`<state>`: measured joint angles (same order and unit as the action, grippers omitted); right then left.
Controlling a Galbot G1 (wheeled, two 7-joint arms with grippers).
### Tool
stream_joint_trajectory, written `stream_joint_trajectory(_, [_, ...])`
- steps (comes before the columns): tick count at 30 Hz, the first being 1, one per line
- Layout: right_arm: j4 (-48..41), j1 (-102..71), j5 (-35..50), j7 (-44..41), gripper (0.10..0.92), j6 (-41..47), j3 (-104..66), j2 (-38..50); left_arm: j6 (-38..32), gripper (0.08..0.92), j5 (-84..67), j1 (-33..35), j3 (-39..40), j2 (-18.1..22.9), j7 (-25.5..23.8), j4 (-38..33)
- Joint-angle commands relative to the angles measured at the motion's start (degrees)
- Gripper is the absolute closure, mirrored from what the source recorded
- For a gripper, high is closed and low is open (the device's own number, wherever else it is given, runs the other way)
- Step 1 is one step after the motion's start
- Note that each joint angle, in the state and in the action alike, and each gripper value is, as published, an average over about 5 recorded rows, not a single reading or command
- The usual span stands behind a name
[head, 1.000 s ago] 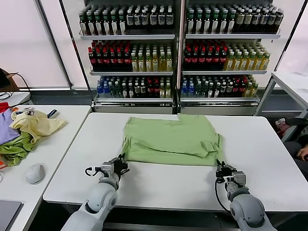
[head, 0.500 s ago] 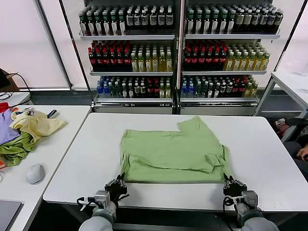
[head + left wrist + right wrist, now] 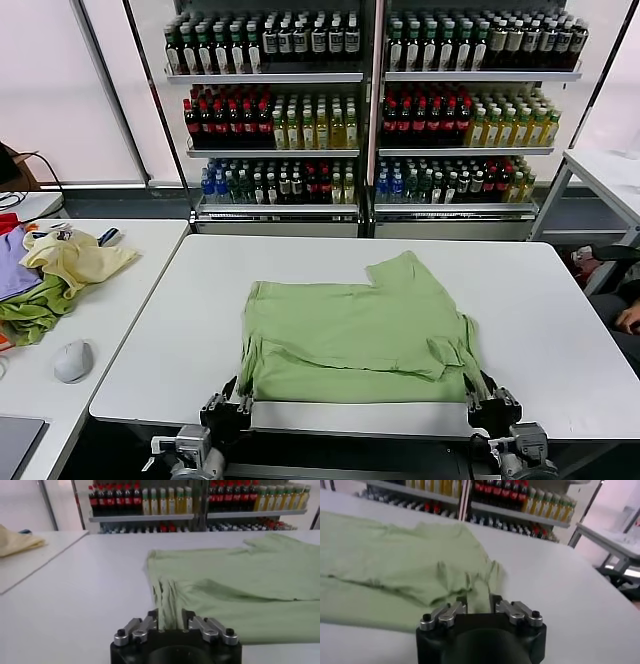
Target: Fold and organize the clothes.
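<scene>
The light green shirt (image 3: 355,340) lies partly folded on the white table (image 3: 170,340), its near edge at the table's front edge. My left gripper (image 3: 228,408) is opening on the shirt's near left corner, with bunched cloth between the fingers in the left wrist view (image 3: 170,621). My right gripper (image 3: 490,408) is opening on the near right corner, with cloth between the fingers in the right wrist view (image 3: 477,604). The shirt also shows in the left wrist view (image 3: 240,590) and in the right wrist view (image 3: 395,565). Buttons and printed patch are hidden.
A heap of pale yellow, green and purple garments (image 3: 50,270) and a grey mouse (image 3: 73,360) lie on the side table at the left. Shelves of bottles (image 3: 370,100) stand behind the table. Another white table (image 3: 610,170) is at the far right.
Both grippers have pulled back toward the table's front edge, dragging the shirt's near edge with them. The shirt now lies closer to me.
</scene>
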<state>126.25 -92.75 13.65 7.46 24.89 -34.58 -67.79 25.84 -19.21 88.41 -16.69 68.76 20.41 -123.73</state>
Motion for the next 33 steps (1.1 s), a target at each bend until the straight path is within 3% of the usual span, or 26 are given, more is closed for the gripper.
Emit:
stream_joint_trajectory(1, [-5.2,12.7,3.6,1.7,0.424,-1.0,2.6,0.0,-1.3,0.416,-2.7,-9.7,-1.1,-0.1,0.4,3.6])
stream_joint_trajectory(8, [-18.9,33.2,10.0,3.3,0.243,3.4,7.9,0.5,-0.1,0.220,-7.3,-26.1,2.0,0.3,0.9,14.4])
stream_joint_trajectory(11, [-26.1,42.0,11.2,3.6,0.209,4.2,11.9,0.8,0.8,0.184,-8.4,-32.5,3.8,0.9,1.0,19.8])
stream_joint_trajectory(20, [-47.1,58.4,9.5,3.0,0.203,5.5,20.1,-2.8,1.4,0.177,-9.2,-45.6,9.3,2.9,1.3,36.5])
stream_joint_trajectory(33, [-68.7,70.9,6.3,1.4,0.203,3.5,23.3,-7.4,3.3,0.177,-9.5,-54.0,11.7,5.3,2.9,51.0])
